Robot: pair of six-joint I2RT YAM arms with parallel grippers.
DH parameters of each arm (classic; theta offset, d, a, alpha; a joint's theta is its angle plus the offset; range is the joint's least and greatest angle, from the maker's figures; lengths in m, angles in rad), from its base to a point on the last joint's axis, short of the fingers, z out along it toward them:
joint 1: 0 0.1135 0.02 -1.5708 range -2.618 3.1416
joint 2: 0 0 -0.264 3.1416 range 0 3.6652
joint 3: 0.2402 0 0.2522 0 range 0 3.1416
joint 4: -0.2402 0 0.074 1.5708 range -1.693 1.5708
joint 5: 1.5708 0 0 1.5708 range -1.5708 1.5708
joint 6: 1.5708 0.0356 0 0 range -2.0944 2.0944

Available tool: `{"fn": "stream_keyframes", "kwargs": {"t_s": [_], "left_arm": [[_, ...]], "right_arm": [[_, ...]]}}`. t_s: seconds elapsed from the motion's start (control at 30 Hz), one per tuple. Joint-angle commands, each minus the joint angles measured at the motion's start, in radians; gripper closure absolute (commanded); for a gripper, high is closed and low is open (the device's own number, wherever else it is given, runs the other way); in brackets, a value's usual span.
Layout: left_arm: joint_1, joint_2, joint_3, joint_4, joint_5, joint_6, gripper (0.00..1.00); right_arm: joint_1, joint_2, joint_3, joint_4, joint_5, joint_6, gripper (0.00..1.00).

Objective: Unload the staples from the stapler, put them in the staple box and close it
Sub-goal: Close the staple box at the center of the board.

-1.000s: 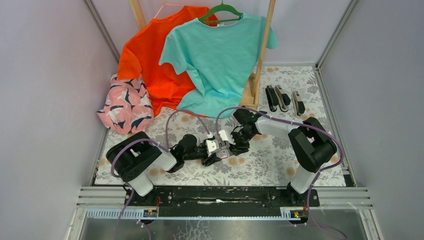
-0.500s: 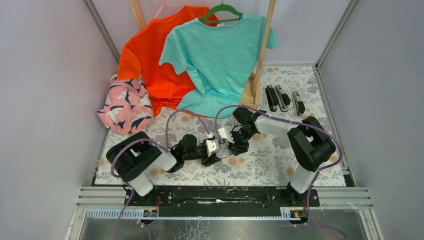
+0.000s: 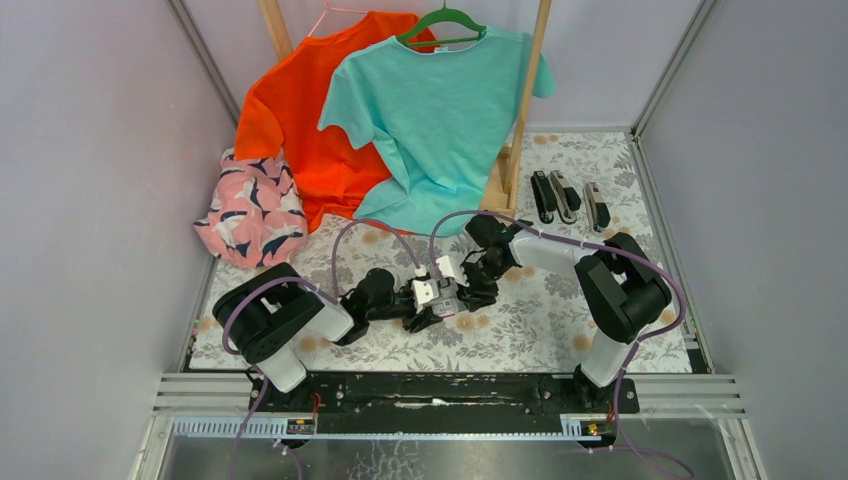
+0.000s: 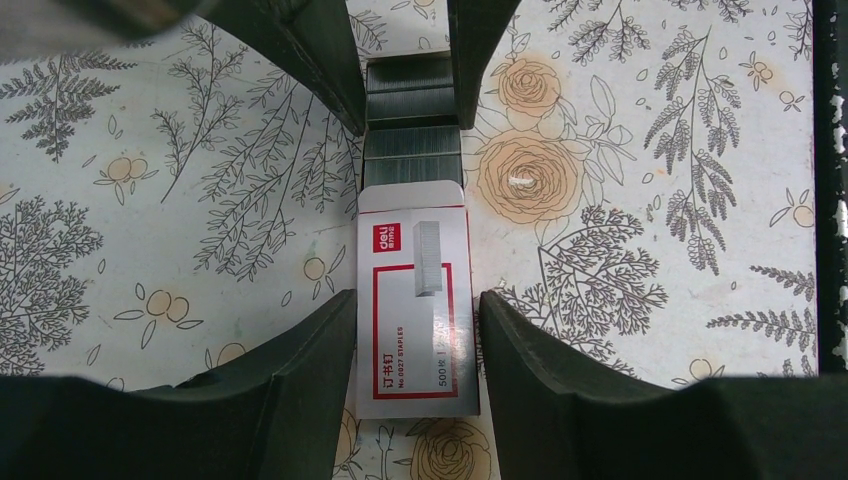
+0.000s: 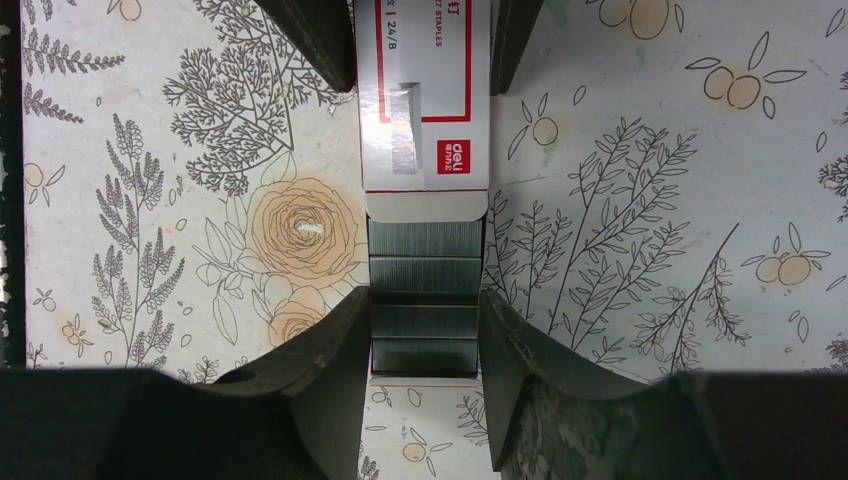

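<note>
my left gripper (image 4: 415,305) pinches box (image 4: 413,250) | my right gripper (image 5: 425,305) pinches staples (image 5: 425,255) | staples jut from box's 12 o'clock end, left wrist view

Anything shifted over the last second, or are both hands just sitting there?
Nothing visibly changed. The left hand stays clamped on the staple box, and the right hand on the staples sticking out of its open end. The three staplers at the back lie where they were.
</note>
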Motion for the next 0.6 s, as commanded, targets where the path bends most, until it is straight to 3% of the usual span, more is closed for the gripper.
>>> {"fn": "stream_keyframes", "kwargs": {"t_s": [0.0, 0.27, 0.57], "left_arm": [[-0.005, 0.027, 0.022, -0.053, -0.002, 0.021, 0.45], [-0.005, 0.028, 0.025, -0.057, -0.004, 0.021, 0.45], [-0.005, 0.017, 0.012, -0.046, -0.013, 0.019, 0.41]], "right_arm": [[0.028, 0.014, 0.030, -0.033, -0.018, -0.027, 0.57], [0.032, 0.010, 0.020, -0.004, -0.005, -0.005, 0.54], [0.032, 0.013, 0.022, 0.008, 0.042, 0.022, 0.39]]}}
